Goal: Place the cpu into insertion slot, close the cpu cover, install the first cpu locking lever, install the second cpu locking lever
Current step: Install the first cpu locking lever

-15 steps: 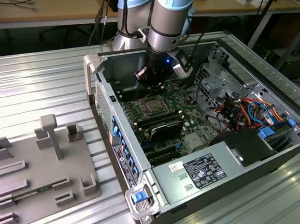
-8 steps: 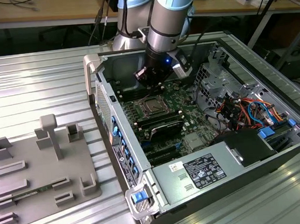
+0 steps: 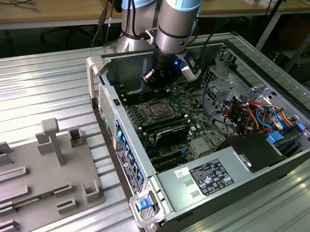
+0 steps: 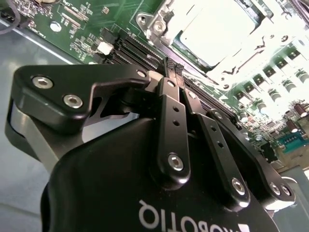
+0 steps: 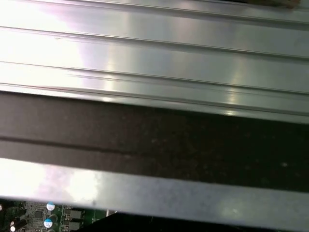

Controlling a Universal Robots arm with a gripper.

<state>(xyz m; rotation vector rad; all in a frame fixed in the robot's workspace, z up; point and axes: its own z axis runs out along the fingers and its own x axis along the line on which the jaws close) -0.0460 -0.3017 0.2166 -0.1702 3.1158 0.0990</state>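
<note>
Now: cpu (image 4: pixel 219 29) flat, top up, in insertion slot (image 4: pixel 157 24); cpu cover (image 4: pixel 231 67) down over it; fingers (image 4: pixel 170 111) pressed together nearby.

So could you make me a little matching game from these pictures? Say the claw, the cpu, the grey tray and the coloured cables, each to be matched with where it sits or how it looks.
Things:
A. claw
B. cpu
C. grey tray
D. coloured cables

Places or states:
1. on the ribbed table, outside the computer case, at the exterior view's left
2. inside the case, toward the exterior view's right
3. shut, over the green board
4. pale top, framed by silver metal

Pairs: A-3, B-4, C-1, D-2.
</note>
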